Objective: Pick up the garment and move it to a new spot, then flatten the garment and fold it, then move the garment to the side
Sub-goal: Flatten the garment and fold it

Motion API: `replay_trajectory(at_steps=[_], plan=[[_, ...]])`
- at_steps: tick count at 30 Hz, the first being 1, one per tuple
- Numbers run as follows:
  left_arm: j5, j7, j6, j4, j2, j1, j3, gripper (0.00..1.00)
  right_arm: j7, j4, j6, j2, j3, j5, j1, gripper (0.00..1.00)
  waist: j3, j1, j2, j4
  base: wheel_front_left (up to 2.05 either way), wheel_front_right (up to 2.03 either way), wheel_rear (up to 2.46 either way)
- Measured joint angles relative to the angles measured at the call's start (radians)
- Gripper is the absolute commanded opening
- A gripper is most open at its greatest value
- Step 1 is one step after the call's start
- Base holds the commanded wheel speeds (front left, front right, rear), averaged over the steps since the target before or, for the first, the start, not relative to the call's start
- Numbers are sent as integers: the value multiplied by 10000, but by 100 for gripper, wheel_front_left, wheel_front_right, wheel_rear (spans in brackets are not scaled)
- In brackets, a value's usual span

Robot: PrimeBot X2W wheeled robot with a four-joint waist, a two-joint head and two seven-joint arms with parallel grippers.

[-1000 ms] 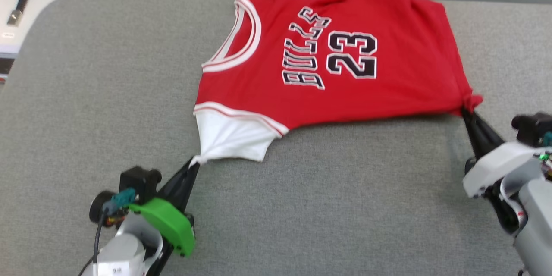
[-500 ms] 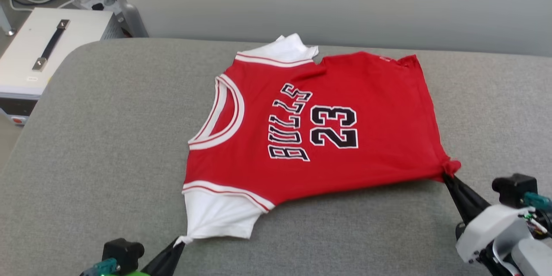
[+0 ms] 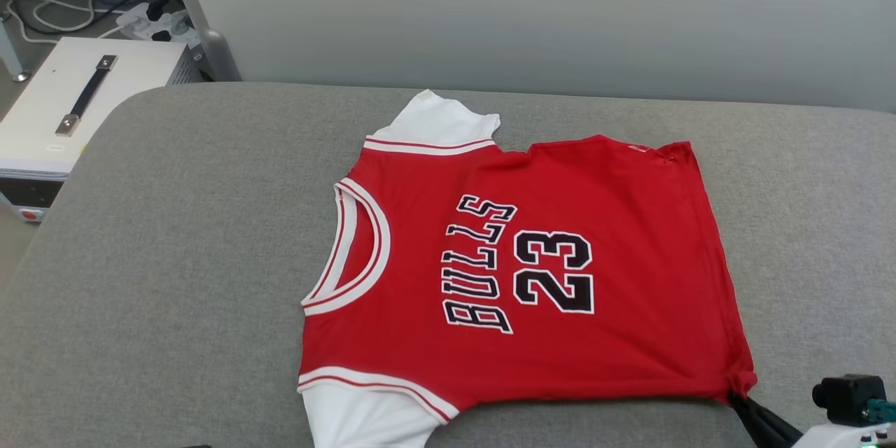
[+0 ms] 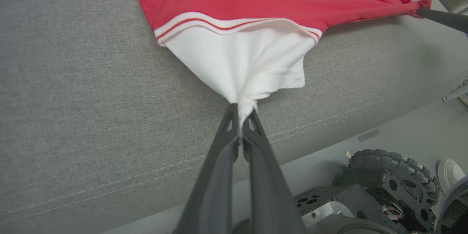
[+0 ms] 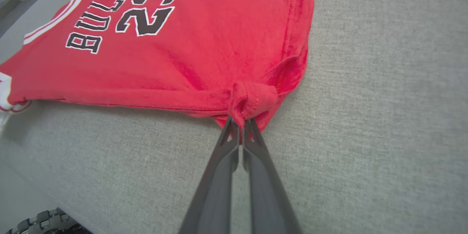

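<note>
The garment [image 3: 532,273] is a red jersey with white short sleeves, black lettering and a 23, spread face up on a grey cushioned surface [image 3: 175,259]. Its collar points to the head view's left. My left gripper [image 4: 240,114] is shut on the bunched tip of the near white sleeve [image 4: 248,65], close to the cushion's front edge. My right gripper [image 5: 240,121] is shut on the puckered red hem corner [image 5: 252,98]; the same gripper [image 3: 740,400] shows at the head view's lower right. The cloth between the two grips [image 5: 146,95] runs taut.
A pale wall [image 3: 532,14] stands behind the cushion. A white box with a black handle [image 3: 77,98] and cables [image 3: 105,0] lie on the floor at the far left. My wheeled base [image 4: 387,186] shows below the cushion's front edge.
The head camera has tilted up, so the whole picture slid down and the left gripper left it. The jersey now lies nearer the cushion's front edge, with its far sleeve in view.
</note>
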Motion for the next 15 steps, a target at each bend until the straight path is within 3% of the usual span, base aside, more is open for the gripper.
replay_trajectory(at_steps=[8, 15], plan=[[-297, -351, -2, -759, 575, -196, 585, 0, 1058, -1643, 0, -232, -1034, 293, 796, 0, 244, 0, 0, -90, 0, 0, 0], [-274, -40, -2, -1018, 635, -1770, 861, 0, 1806, -2755, -2, 0, -2027, -12, 761, 0, 579, 1, 0, -140, 0, 0, 0]])
